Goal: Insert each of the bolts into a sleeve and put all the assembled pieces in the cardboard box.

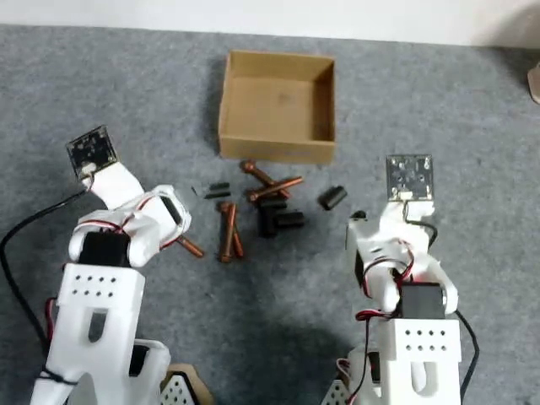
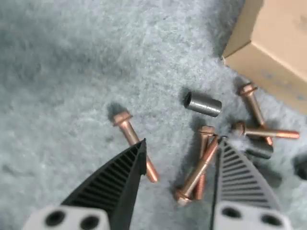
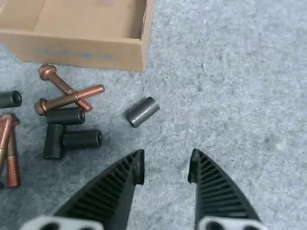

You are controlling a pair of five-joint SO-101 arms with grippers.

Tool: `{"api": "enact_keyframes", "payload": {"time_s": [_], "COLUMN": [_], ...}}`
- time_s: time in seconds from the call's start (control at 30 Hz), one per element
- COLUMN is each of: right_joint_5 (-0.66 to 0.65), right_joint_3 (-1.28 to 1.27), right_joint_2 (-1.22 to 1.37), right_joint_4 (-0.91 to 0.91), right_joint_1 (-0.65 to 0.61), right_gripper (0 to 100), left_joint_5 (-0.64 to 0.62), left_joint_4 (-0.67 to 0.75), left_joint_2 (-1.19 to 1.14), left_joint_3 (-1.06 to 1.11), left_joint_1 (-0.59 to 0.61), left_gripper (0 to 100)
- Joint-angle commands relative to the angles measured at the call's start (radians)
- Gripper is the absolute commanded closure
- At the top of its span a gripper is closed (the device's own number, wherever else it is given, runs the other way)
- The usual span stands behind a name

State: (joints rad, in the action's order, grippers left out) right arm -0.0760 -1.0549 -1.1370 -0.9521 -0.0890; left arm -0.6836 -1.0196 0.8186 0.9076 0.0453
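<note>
A: Pincer status?
B: Both spread open. The left pincer [image 2: 182,143] hangs over two touching bolts [image 2: 194,177] on the grey surface [image 1: 472,126]; the right pincer [image 3: 166,154] sits near a lone sleeve [image 3: 142,111].
A: Box?
B: The cardboard box [image 1: 277,150] stands just behind the bolts.

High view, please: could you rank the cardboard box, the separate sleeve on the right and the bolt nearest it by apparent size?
1. cardboard box.
2. bolt, longer but thinner than the sleeve.
3. separate sleeve, short and thick.
All lie on the carpet, so nearness hardly skews this.
</note>
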Motion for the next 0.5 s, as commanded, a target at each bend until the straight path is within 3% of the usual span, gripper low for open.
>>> {"api": "enact_keyframes", "payload": {"time_s": [0.0, 0.17, 0.47], "right_joint_5": [0.005, 0.006, 0.035], "right_joint_3": [0.018, 0.018, 0.016], "right_joint_2": [0.005, 0.005, 0.004], "right_joint_4": [0.022, 0.022, 0.022], "right_joint_1": [-0.007, -0.007, -0.007], "right_gripper": [84.0, 84.0, 84.0], "left_joint_5": [-0.112, -0.198, -0.308], "left_joint_4": [0.025, 0.035, -0.055], "left_joint_2": [-0.088, -0.323, -0.601], "left_joint_3": [-0.028, -0.154, -0.329], "left_joint_1": [-0.013, 0.013, 0.068], "left_gripper": [80, 85, 85]}}
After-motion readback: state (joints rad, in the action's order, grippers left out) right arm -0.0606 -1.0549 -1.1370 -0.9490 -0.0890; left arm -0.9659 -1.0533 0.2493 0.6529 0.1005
